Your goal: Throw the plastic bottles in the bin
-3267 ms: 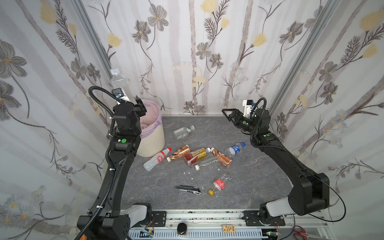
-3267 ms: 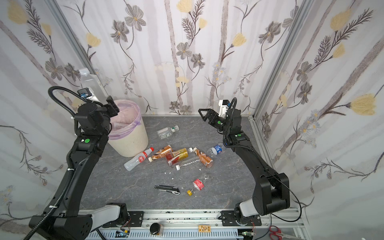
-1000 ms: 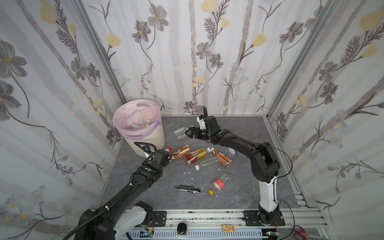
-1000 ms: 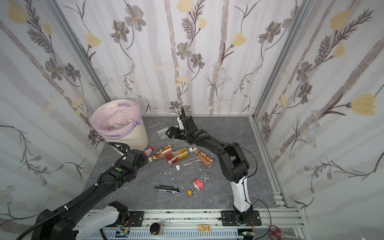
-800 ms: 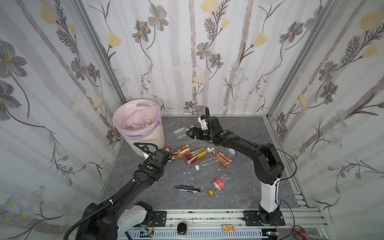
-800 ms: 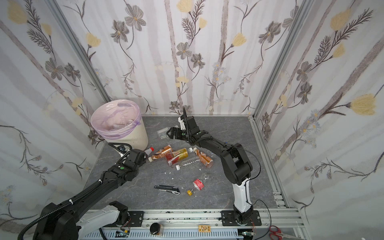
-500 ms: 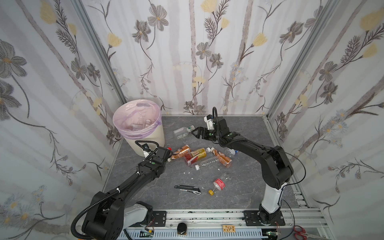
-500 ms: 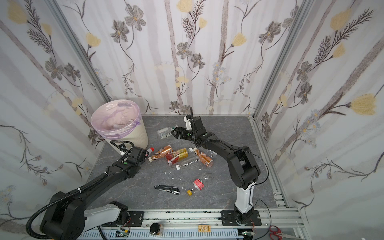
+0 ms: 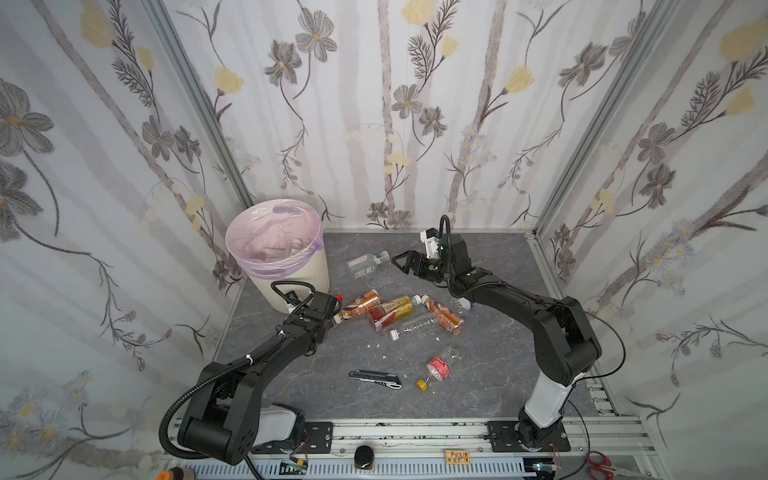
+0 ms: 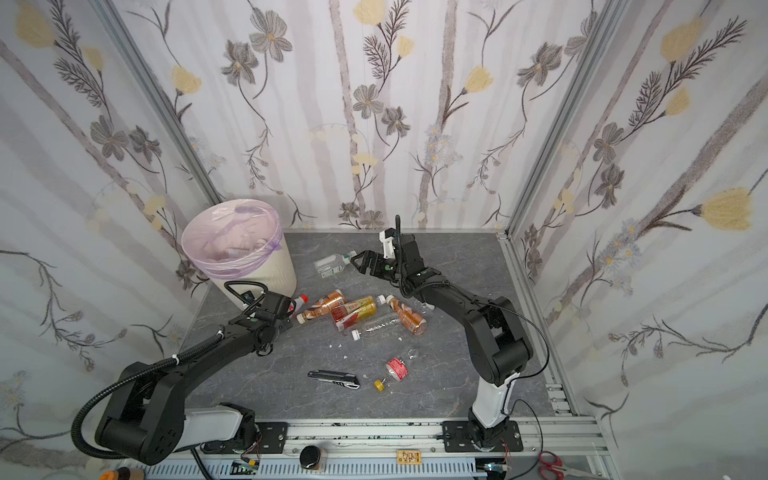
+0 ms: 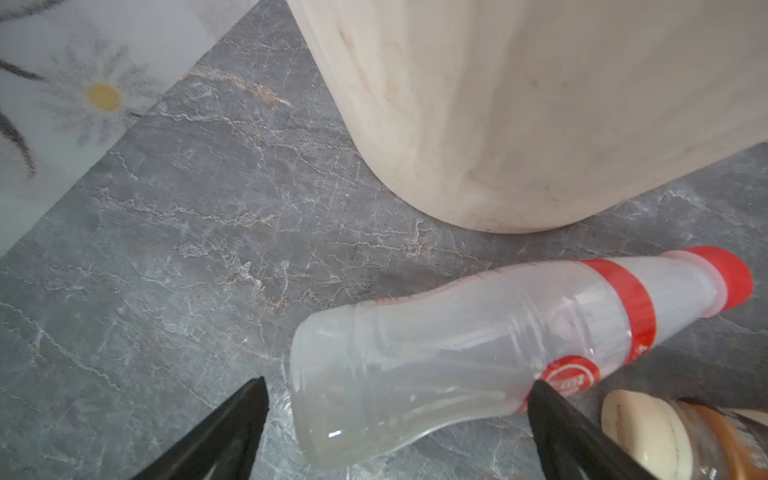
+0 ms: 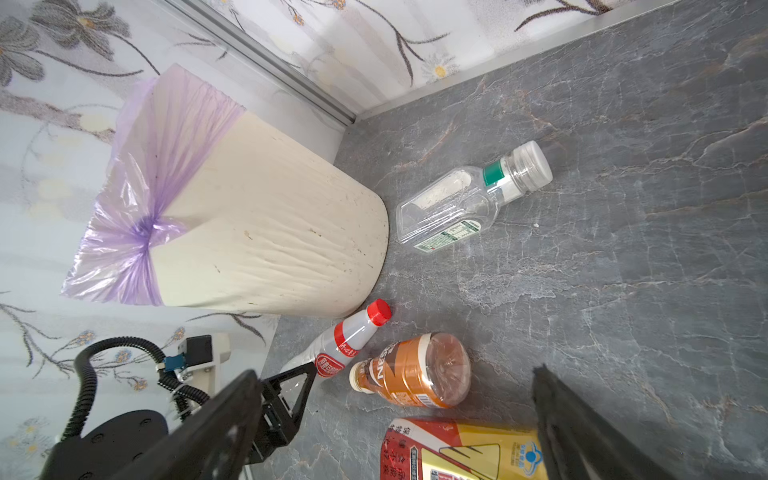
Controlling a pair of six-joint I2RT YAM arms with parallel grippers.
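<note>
Nearest, a utility knife (image 9: 374, 379) and a crushed bottle (image 9: 438, 368) lie on the grey surface (image 9: 478, 395). Beyond them, the left pincer (image 11: 397, 382) gapes wide astride a red-capped bottle (image 11: 457, 345) beside a huddle of amber bottles (image 9: 390, 309) at the foot of the bin (image 9: 309, 278). Farther back, the right pincer (image 9: 404, 264), also spread and empty, hovers near a clear bottle (image 9: 368, 262).

Left jaws down from above bin (image 9: 311, 272) to red-capped bottle (image 11: 478, 345)
</note>
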